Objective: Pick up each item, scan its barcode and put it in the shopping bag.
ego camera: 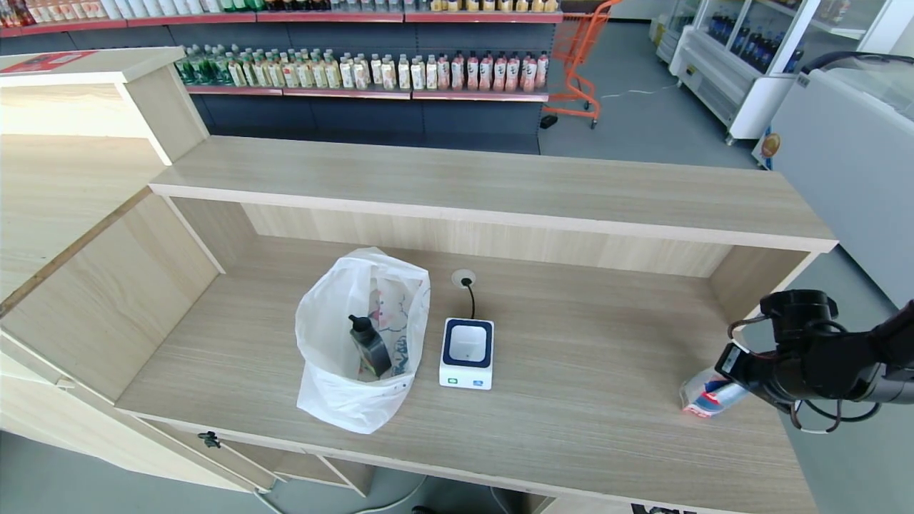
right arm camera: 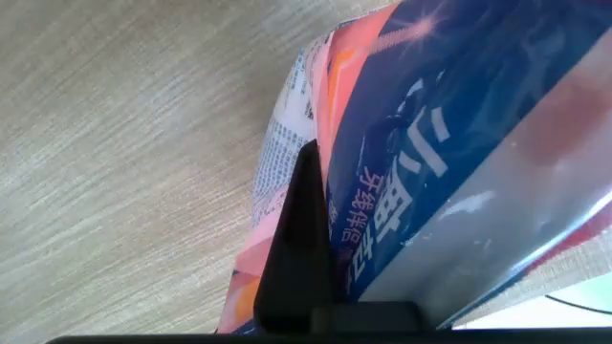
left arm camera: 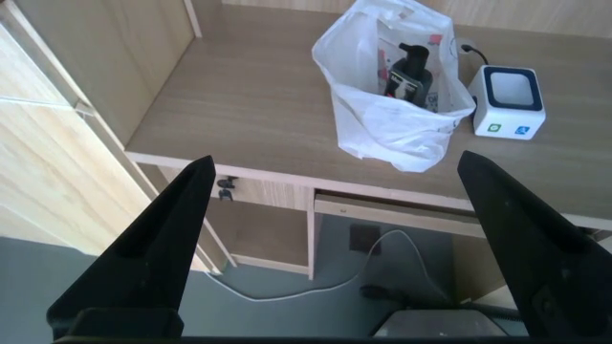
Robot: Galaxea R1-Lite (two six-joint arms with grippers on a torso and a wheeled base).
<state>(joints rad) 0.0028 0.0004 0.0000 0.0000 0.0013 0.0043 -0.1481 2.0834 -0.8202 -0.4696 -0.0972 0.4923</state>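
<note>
Wrist view shows right end effector (ego camera: 735, 385) gripping packet (right arm camera: 430, 172).

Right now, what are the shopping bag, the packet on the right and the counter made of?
Shopping bag: thin white plastic film, translucent, crumpled. Packet: glossy printed film, likely foil-lined, shiny silvery band. Counter: matte wood-grain board, probably laminate.

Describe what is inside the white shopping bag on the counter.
Inside the shopping bag, a dark bottle with a black cap leans, a pale printed packet behind it. The bag's front wall covers whatever lies at the bottom.
</note>
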